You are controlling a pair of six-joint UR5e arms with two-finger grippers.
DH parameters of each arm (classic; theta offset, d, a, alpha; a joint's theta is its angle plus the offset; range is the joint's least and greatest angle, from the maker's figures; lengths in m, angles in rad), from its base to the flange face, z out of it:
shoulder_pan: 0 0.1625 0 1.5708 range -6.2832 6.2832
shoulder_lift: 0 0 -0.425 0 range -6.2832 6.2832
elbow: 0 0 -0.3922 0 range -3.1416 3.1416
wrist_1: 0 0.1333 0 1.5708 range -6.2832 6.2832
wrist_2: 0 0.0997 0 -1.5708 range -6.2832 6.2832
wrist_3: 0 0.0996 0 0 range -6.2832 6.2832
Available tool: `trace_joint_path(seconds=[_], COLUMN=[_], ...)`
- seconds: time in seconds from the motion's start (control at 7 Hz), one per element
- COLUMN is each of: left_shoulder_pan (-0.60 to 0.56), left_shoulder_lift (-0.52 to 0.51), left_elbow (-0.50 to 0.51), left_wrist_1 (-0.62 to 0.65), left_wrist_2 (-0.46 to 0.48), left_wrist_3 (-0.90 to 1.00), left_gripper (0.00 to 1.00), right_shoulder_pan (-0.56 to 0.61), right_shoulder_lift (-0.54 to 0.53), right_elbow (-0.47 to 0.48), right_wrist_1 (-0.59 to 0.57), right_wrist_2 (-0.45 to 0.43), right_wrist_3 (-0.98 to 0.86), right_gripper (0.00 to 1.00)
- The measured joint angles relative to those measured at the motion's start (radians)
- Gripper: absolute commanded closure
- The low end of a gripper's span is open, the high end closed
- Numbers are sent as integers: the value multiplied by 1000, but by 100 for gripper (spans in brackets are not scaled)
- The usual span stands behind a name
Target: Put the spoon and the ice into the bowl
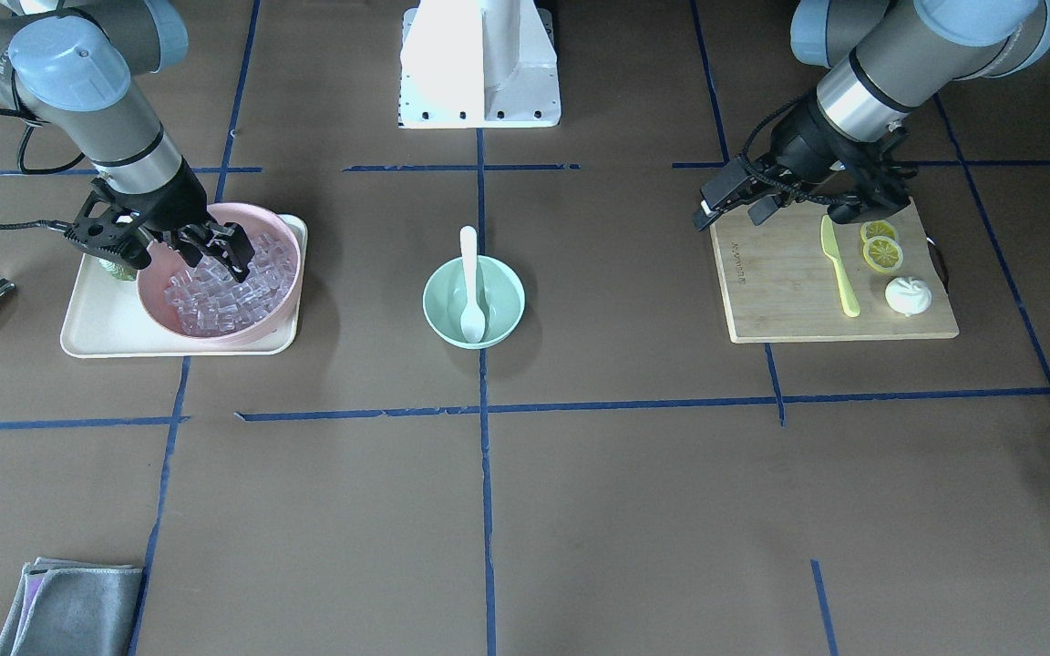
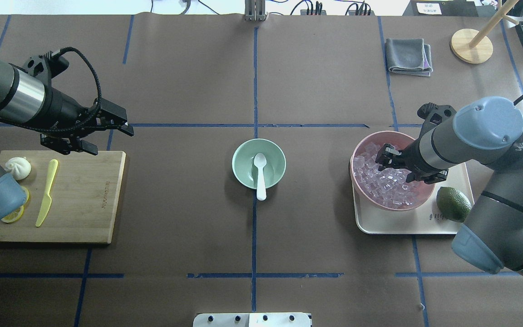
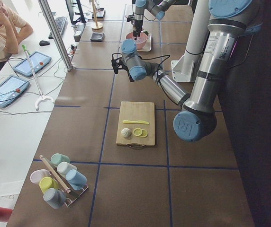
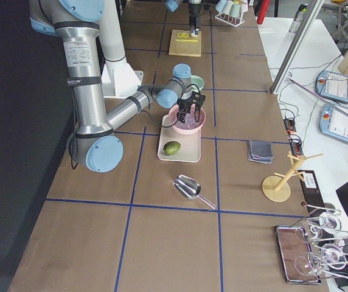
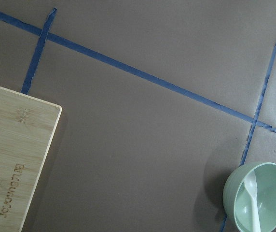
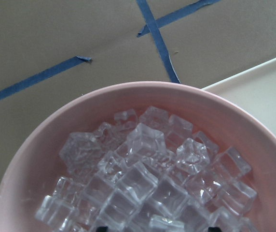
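1. Step in hand: the ice pick. The spoon (image 2: 260, 175) already lies in the mint bowl (image 2: 243, 165) at frame centre, scoop inside and handle over the rim. You have no ice in that bowl yet.
2. Right gripper (image 1: 215, 253): jaws spread, holding nothing, fingertips down among the ice (image 6: 143, 140) in the pink bowl (image 1: 149, 305), left of the front-facing view.
3. Next move, as I judge it: close on 1 cube, lift clear, carry it to the mint bowl and release beside the spoon. The cubes sit packed and look slick, so expect slipping.
4. Left gripper (image 1: 727, 214): open and empty above the cutting board (image 2: 84, 200) corner, well apart from the bowl.
5. Containers: the pink bowl and 1 avocado (image 2: 453, 203) sit on the cream tray (image 1: 97, 319). The board bears a knife (image 2: 46, 193), a bun (image 2: 17, 167) and lemon slices (image 1: 880, 251).
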Motion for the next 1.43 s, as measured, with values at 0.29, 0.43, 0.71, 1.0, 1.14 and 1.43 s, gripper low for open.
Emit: trace_joint_path(seconds=[0.29, 0.43, 0.71, 1.0, 1.14, 1.43], left_shoulder_pan=[0, -1, 0, 0, 0, -1], left_shoulder_lift=[1, 2, 11, 14, 14, 19], left_elbow=[0, 0, -2, -6, -11, -17], left_wrist_1=[0, 0, -1, 0, 0, -1], left_wrist_2=[0, 0, 0, 0, 0, 0], left_wrist_3=[1, 1, 1, 1, 1, 1], left_gripper=[1, 1, 1, 1, 1, 1], right_shoulder_pan=[-4, -4, -3, -12, -33, -110], right_shoulder_lift=[1, 1, 3, 74, 164, 344], right_elbow=[-4, -4, 8, 47, 31, -61], right_wrist_1=[0, 0, 0, -25, -38, -40], right_wrist_2=[3, 4, 7, 16, 14, -42], right_wrist_3=[0, 0, 0, 15, 69, 221], right_gripper=[98, 100, 100, 100, 100, 99])
